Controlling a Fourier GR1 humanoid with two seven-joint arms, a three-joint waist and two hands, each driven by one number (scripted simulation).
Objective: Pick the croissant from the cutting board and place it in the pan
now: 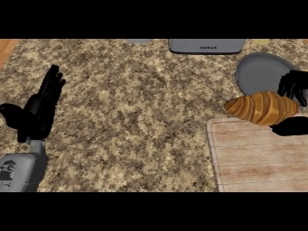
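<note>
A golden-brown croissant [261, 108] hangs at the far edge of the pale wooden cutting board [263, 158], between the board and the grey pan [263, 72]. My right hand [301, 103] comes in from the right edge and is shut on the croissant, fingers curled over its far right side and thumb under its near right end. The pan lies just beyond the croissant at the upper right, and my fingers cover part of its right rim. My left hand [39, 110] rests open at the left of the counter, fingers pointing away, far from the board.
The counter top is speckled granite. A grey appliance [207, 46] stands at the far edge, with a small grey object [139, 40] to its left and a yellowish object [261, 42] to its right. Wooden floor shows at both top corners.
</note>
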